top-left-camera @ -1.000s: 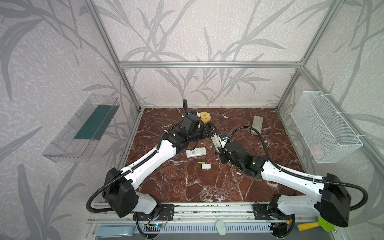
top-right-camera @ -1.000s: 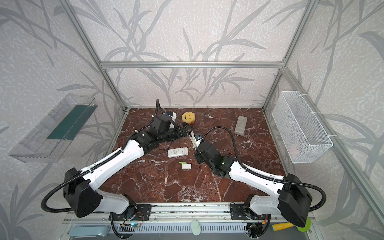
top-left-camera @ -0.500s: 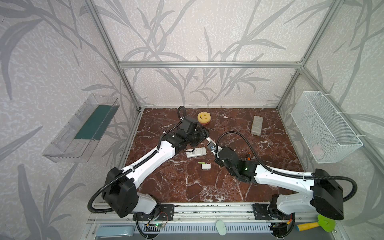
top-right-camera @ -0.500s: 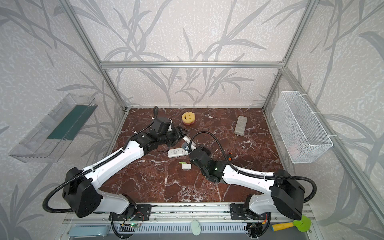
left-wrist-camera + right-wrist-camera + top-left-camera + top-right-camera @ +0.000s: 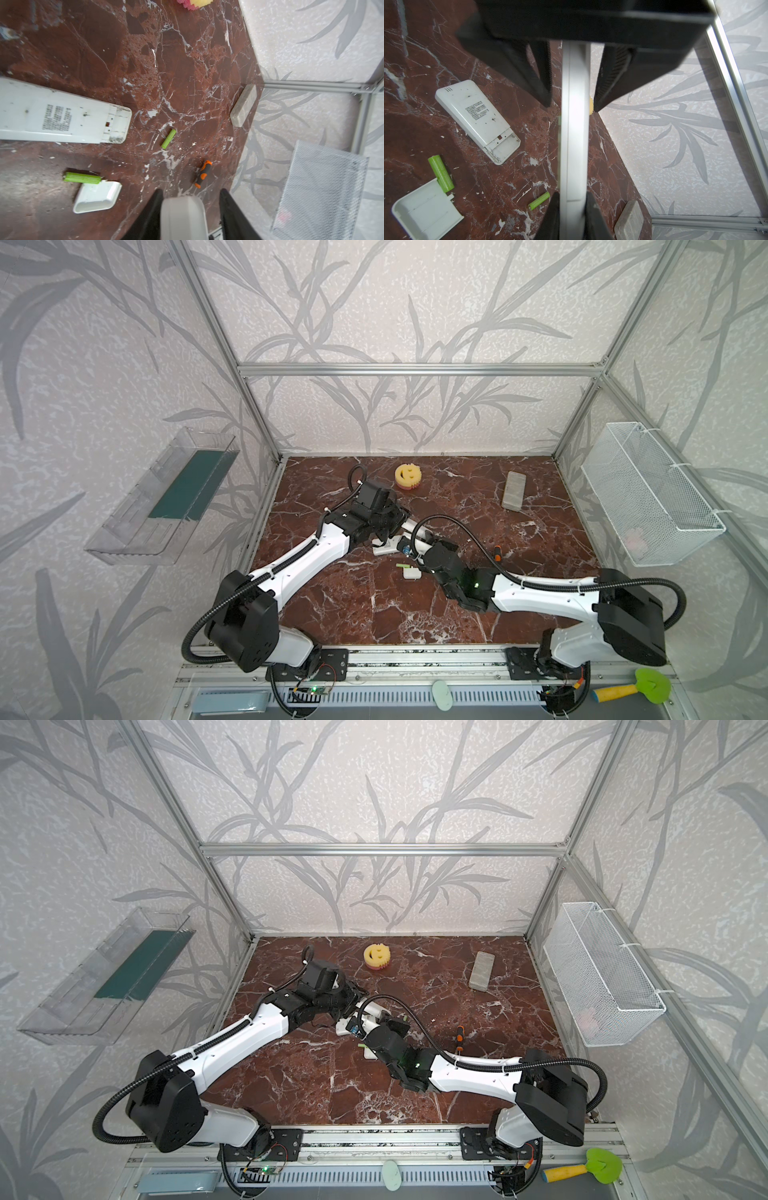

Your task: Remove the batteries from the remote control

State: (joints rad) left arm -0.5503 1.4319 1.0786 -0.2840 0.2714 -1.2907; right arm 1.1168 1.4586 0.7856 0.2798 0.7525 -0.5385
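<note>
My right gripper (image 5: 573, 194) is shut on one end of a white remote control (image 5: 574, 124), held edge-on above the table. My left gripper (image 5: 190, 193) straddles the remote's other end (image 5: 184, 216), with a gap at both fingers. Its battery bay is hidden. A second remote (image 5: 477, 120) lies back-up on the table with its bay uncovered. One lime-green battery (image 5: 441, 173) lies by a white cover (image 5: 425, 209), another battery (image 5: 539, 200) lies loose nearby. In both top views the grippers (image 5: 399, 522) (image 5: 417, 545) meet mid-table.
An orange-handled screwdriver (image 5: 497, 552) lies behind my right arm. A yellow smiley sponge (image 5: 408, 476) and a grey block (image 5: 513, 491) sit near the back. A wire basket (image 5: 648, 493) hangs on the right wall, a clear tray (image 5: 166, 497) on the left.
My right arm has carried the held remote leftward and nearer the front. My left gripper has come down over its free end and its jaws have narrowed around it.
</note>
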